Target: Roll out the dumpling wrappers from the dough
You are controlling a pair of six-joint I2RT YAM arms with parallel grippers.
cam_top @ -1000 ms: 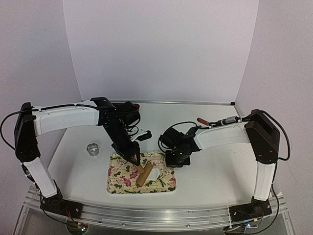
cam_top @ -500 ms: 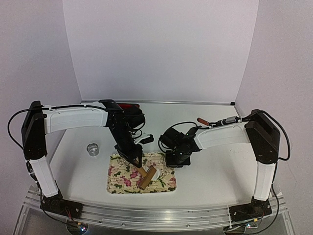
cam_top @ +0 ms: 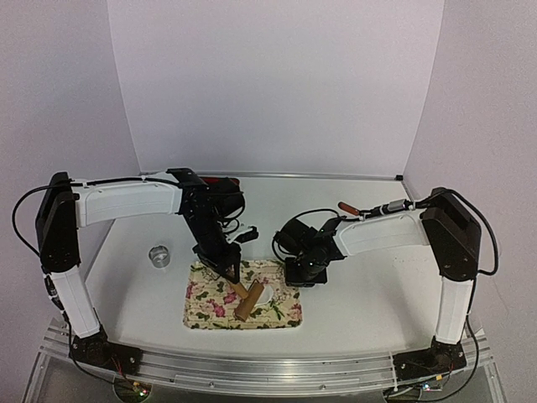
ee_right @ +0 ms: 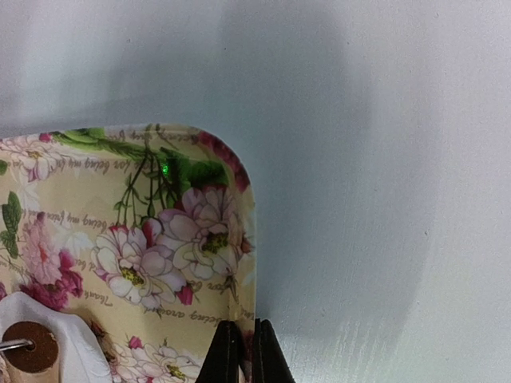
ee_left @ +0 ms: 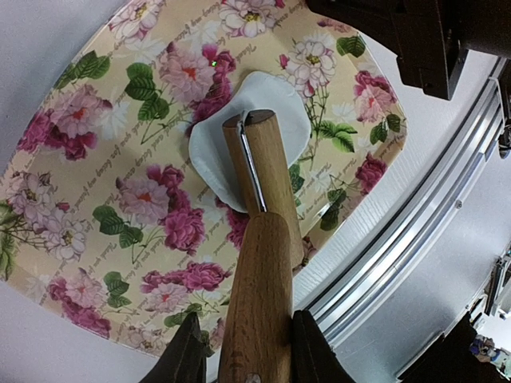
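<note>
A small metal ring cutter (cam_top: 159, 256) stands on the white table (cam_top: 361, 285), well to the left of the flowered tray (cam_top: 205, 302) and apart from it.

The left gripper (cam_top: 228, 273) comes down over the tray's far left part. Its dark fingers (ee_left: 190, 355) are closed on the handle of a wooden rolling pin (cam_top: 247, 300), one on each side of the wood. From that grip the rolling pin slopes toward the middle of the tray, and in the left wrist view (ee_left: 263, 239) a thin metal rod runs along its narrower front section.

The dough (cam_top: 263, 295) lies on the tray, a little right of the tray's middle. It is a flat, white, roughly round piece (ee_left: 275, 112). The front end of the rolling pin rests on top of it and covers its middle, so white shows on both sides of the wood and beyond its tip. I cannot tell how thin the piece is.

The tray (ee_left: 120, 159) lies flat on the table near its front edge.

The right gripper (cam_top: 299, 275) sits at the tray's far right corner. In the right wrist view its fingers are pressed together (ee_right: 240, 351), pinching the tray's thin right rim (ee_right: 160, 239). The dough (ee_right: 76, 351) and the round brown end of the rolling pin show at the lower left of that view.
</note>
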